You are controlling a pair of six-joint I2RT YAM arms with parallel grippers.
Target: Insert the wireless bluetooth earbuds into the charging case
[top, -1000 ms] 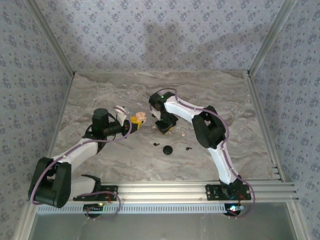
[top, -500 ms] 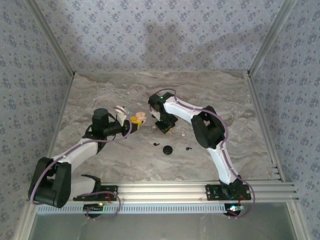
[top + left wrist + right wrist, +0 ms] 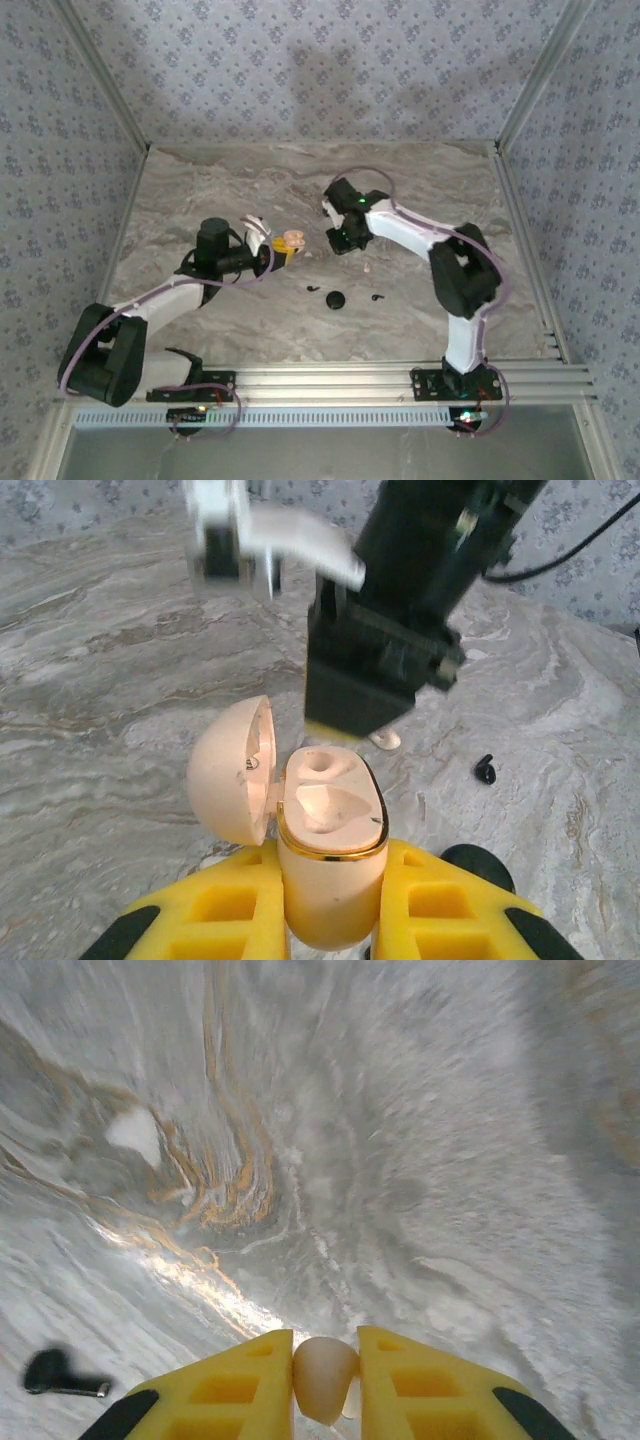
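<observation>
The charging case (image 3: 330, 860) is cream with a gold rim. Its lid (image 3: 235, 770) is swung open to the left and both sockets are bare. My left gripper (image 3: 283, 251) is shut on the case (image 3: 292, 240) and holds it upright above the table. My right gripper (image 3: 325, 1380) is shut on a small cream earbud (image 3: 325, 1372) pinched between its yellow fingertips. This gripper (image 3: 340, 242) hovers just right of the case, and its black body (image 3: 380, 670) hangs right behind the case. A second cream earbud (image 3: 366, 268) lies on the table (image 3: 385, 740).
A round black puck (image 3: 336, 299) lies in the front middle of the marble table (image 3: 200, 190). A tiny black stemmed piece sits on each side of it (image 3: 313, 290) (image 3: 377, 297); one shows blurred (image 3: 60, 1375). Patterned walls and aluminium rails enclose the table.
My right gripper closed on the cream earbud, lifted off the table and swung to the right. My left arm carried the open case slightly to the right.
</observation>
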